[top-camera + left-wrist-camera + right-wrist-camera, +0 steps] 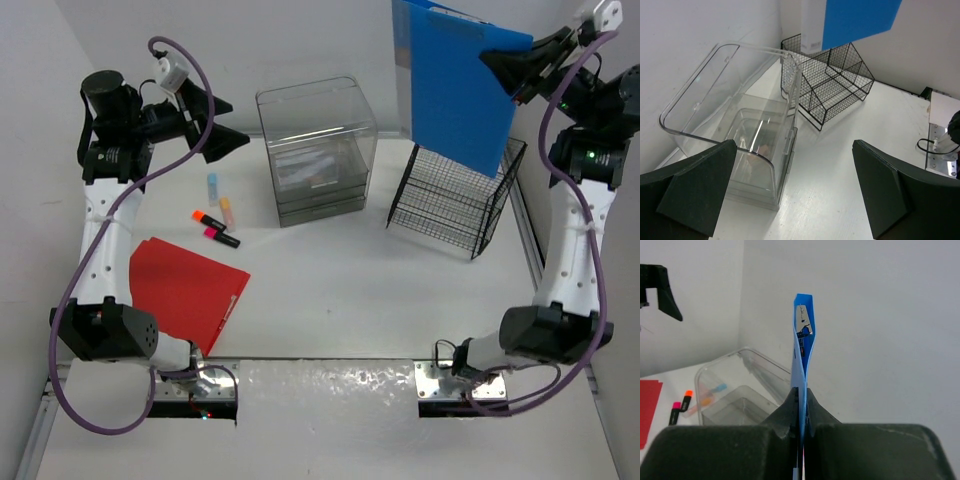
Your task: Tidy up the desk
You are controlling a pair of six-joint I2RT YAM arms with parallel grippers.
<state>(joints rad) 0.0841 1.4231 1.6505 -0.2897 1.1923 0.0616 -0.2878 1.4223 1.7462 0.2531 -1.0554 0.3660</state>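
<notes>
I am pinching a blue folder (455, 85) in my right gripper (508, 62), jaws clamped on its edge, holding it upright in the air above the black wire rack (455, 205) at the far right of the desk (350, 300). My left gripper (238, 122) is hanging spread wide and empty at the far left, beside the clear drawer box (315, 150). A red folder (190, 290) and highlighters (215, 228) are lying on the desk's left side.

Plain white walls (300, 40) meet in an evenly lit corner.
</notes>
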